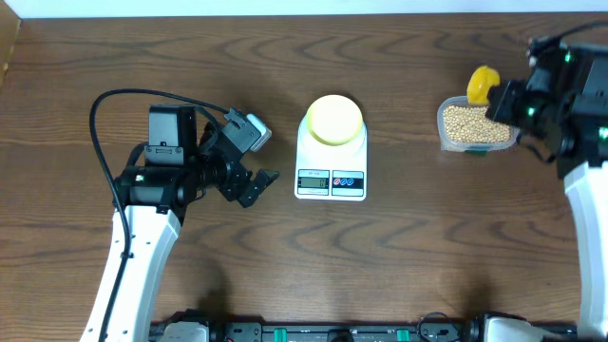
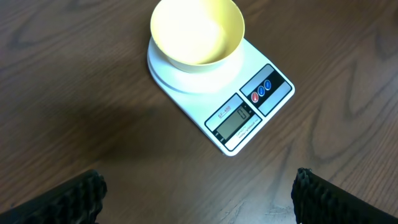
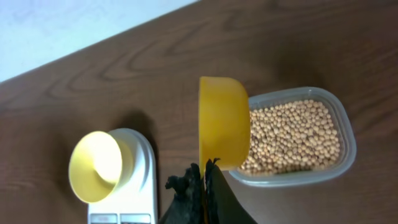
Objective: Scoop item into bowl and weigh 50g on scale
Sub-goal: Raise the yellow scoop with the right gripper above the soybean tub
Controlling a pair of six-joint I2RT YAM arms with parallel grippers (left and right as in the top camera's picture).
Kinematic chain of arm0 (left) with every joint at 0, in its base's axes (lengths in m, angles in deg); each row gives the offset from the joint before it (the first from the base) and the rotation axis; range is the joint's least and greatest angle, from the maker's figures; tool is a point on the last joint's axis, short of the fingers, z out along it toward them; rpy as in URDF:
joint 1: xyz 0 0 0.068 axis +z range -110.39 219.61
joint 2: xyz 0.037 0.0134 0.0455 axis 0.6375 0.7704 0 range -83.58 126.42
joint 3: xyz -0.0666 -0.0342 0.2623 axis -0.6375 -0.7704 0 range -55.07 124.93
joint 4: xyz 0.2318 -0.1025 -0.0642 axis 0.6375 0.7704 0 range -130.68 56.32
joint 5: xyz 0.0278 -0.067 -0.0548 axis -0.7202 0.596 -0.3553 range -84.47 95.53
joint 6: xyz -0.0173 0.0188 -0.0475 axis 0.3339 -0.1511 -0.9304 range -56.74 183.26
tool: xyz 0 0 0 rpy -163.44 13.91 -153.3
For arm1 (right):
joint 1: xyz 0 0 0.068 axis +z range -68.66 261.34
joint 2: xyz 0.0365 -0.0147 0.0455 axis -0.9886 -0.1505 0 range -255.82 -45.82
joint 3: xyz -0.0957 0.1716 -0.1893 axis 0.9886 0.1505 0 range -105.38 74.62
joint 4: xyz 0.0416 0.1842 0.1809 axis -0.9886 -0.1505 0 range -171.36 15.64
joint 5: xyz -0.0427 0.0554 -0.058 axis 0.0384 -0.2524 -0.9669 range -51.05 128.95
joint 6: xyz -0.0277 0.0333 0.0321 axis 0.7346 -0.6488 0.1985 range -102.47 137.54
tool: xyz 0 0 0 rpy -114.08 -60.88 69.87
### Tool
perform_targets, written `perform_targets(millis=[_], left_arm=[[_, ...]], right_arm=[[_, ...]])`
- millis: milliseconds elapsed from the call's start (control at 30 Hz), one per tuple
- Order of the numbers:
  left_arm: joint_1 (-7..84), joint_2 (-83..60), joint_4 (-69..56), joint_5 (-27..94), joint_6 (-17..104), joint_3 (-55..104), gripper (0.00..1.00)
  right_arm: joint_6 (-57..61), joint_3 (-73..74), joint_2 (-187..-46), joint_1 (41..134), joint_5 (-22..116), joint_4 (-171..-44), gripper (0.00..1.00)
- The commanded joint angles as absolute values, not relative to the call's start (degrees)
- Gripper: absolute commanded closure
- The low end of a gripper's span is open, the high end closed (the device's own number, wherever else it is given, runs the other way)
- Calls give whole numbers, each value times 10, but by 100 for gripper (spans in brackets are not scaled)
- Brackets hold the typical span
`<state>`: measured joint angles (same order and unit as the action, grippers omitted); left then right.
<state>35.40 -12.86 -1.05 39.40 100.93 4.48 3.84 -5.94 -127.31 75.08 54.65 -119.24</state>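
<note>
Right pincer [image 3: 204, 177] clamps a yellow scoop [image 3: 222, 124] over the clear container [image 3: 346, 134] of soybeans [image 3: 292, 137] — the empty bowl [image 1: 334, 119] sits on the scale [image 1: 331, 180] to its left, near the wide-open left pincer [image 1: 261, 159].

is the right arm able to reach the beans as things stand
Probably yes: the right pincer grips the scoop by the open tub, nothing covering the beans.

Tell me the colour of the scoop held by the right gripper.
Orange-yellow scoop, clearest in the right wrist view.
</note>
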Motion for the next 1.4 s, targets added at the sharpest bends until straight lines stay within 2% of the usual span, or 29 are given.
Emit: perform_targets(millis=[0, 233, 633, 1067, 1367], left_arm=[[357, -127, -9, 389, 1007, 39, 2], [357, -127, -9, 389, 1007, 39, 2], [357, -127, -9, 389, 1007, 39, 2], [357, -127, -9, 389, 1007, 39, 2], [357, -127, -9, 389, 1007, 39, 2]], right_arm=[[7, -134, -1322, 747, 539, -1225, 99], [-13, -287, -1389, 751, 541, -1356, 99], [-18, -362, -1421, 750, 482, -1523, 99], [35, -363, -1488, 760, 425, -1530, 99], [135, -363, -1510, 762, 376, -1500, 99]])
